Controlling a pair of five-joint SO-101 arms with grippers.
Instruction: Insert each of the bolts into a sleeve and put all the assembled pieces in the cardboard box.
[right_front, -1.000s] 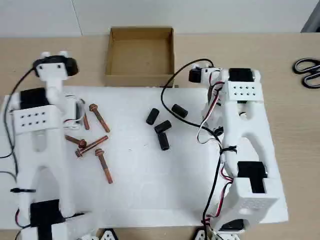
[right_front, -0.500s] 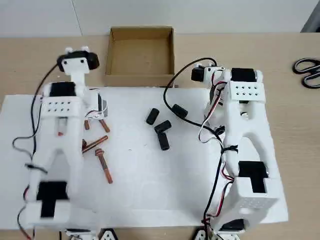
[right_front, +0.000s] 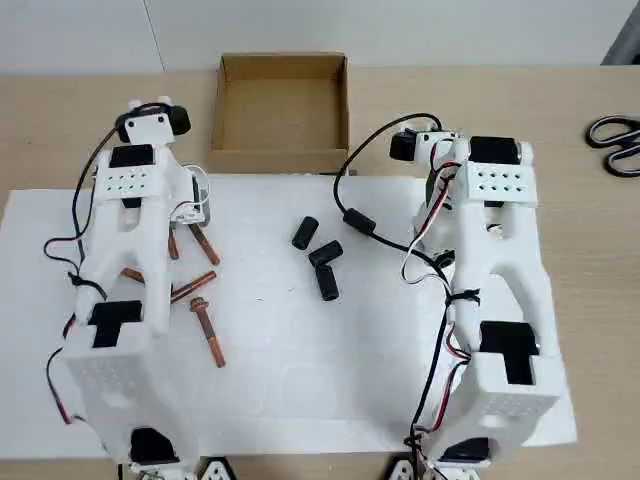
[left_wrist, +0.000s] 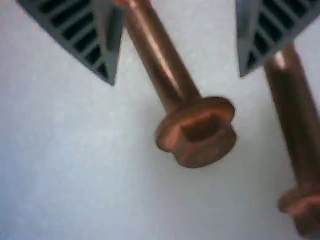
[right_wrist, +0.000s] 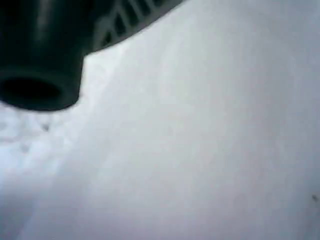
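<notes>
While left tool (left_wrist: 176, 72) straddles bolt (left_wrist: 195, 132), sleeves (right_front: 322, 253) apart

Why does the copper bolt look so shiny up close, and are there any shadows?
Left wrist view: a bright streak of reflected light runs along the shank of the bolt, which is ordinary glare on smooth metal. High view: the light is even from above, so only faint, soft shadows fall on the white foam sheet.

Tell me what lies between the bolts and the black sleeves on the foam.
Nothing: in the high view, bare white foam separates the bolts from the sleeves.
</notes>
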